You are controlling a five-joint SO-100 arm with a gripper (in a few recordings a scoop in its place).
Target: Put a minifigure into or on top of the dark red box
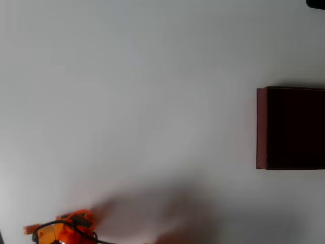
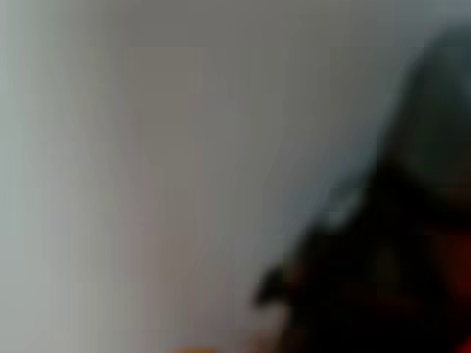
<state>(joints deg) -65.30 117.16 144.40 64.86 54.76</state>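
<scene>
— Orange plastic is what we meet first, at the lower left of the overhead view: part of the arm (image 1: 63, 231), with a black cable trailing off it along the bottom edge. Can we read the claw from there?

— We cannot. Its fingers are not distinguishable in that patch, so whether it is released, clenched or grasping something is beyond us.

— Moving right, we have bare white table (image 1: 152, 101), with a soft shadow spreading across the lower middle. Any minifigure on it?

— None that we can pick out on the table. In the wrist view there is a dark grey and black blur (image 2: 368, 279) at the lower right, close to the lens. That could be the minifigure, but it is too smeared for us to say, or to say whether anything grips it.

— And at the far right edge of the overhead view, middle height, sits the dark red box (image 1: 262, 127), thin red wall on its left side, near-black inside, partly cut off by the frame.

— So we judge the step as fetching or carrying, with the drop-off not yet done; the box interior looks uniformly dark. The arm is well apart from it.

— Next, we think, the arm needs a long sweep rightward across the table, ending above that dark opening before any release.
</scene>
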